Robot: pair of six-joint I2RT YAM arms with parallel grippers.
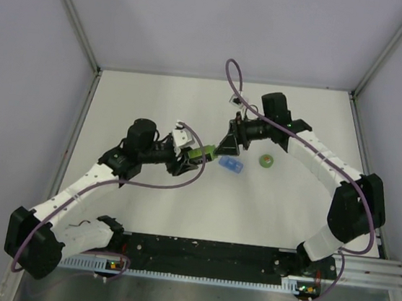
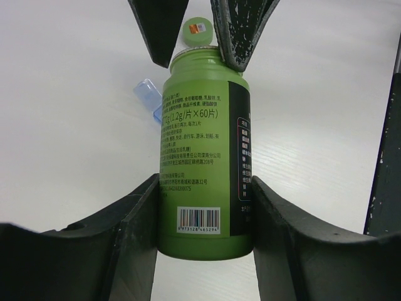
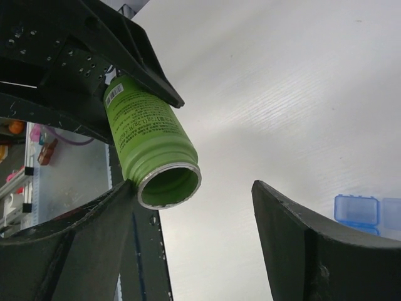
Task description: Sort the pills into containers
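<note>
Left gripper (image 2: 203, 182) pinches the green bottle (image 2: 203, 138) low on its body, cap off. Its long axis runs toward the right arm, and its open mouth sits between the spread, unclamped fingers of the right gripper (image 3: 193, 187). Blue pill box (image 1: 230, 166) lies about mid-worktop, slightly toward the right edge, just beside the mouth on its near side, with the green cap (image 1: 266, 160) further right. Likely next: left arm tips the mouth down over the box.
</note>
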